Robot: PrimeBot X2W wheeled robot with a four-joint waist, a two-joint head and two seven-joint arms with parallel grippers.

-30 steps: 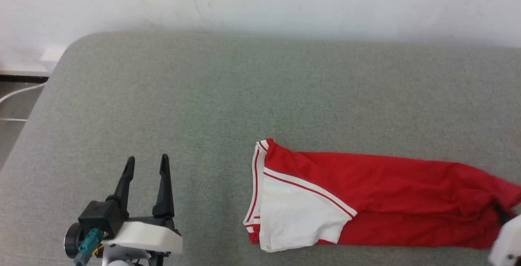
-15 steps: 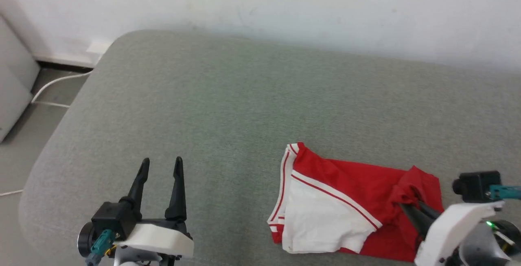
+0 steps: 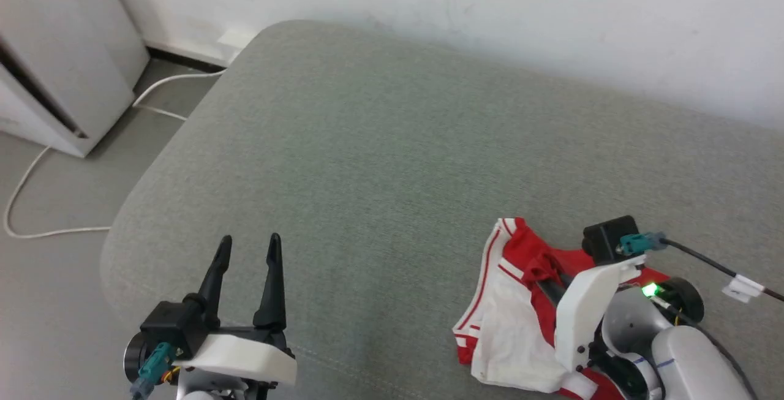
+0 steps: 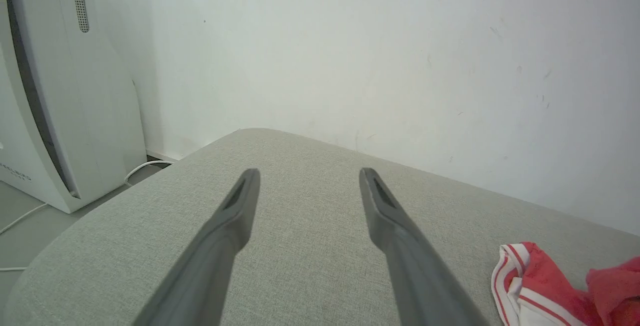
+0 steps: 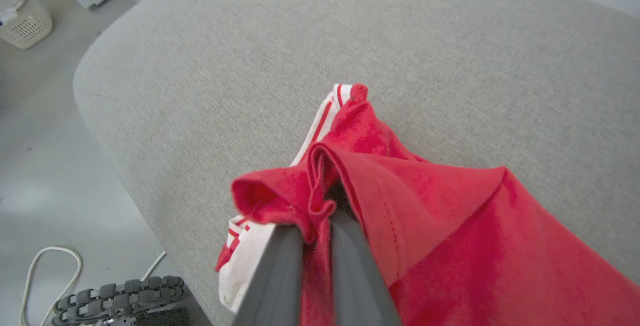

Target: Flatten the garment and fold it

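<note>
Snugly inside the right gripper (image 5: 320, 222), the garment (image 5: 450, 236).

Pinched tight in the right end effector (image 5: 320, 223): a bunched red fold of the garment (image 5: 440, 226). Draped over a grey cushion (image 5: 250, 56), with white sleeve beneath.

**Garment** (image 5: 450, 226), 5 o'clock in head view: soft knit cloth, matt; red body with stitched hem, white sleeve panel smooth.
**Cushion** (image 3: 392, 143): grey woven upholstery, coarse grain, matt; faint seam at 6 o'clock.
**Left gripper** (image 3: 250, 238), **right gripper** (image 5: 320, 223): dark plastic, smooth, matt; wrist shells (image 3: 588, 302) white plastic, slight sheen.
**Wall** (image 3: 490, 8), 12 o'clock: white paint, matt, scuffed.
**Appliance** (image 4: 50, 116), 9 o'clock in left wrist view: smooth white plastic, semi-gloss.
**Floor** (image 3: 49, 314): grey, smooth, dull sheen.
**Cable** (image 3: 61, 232): white, smooth sheath.
</note>
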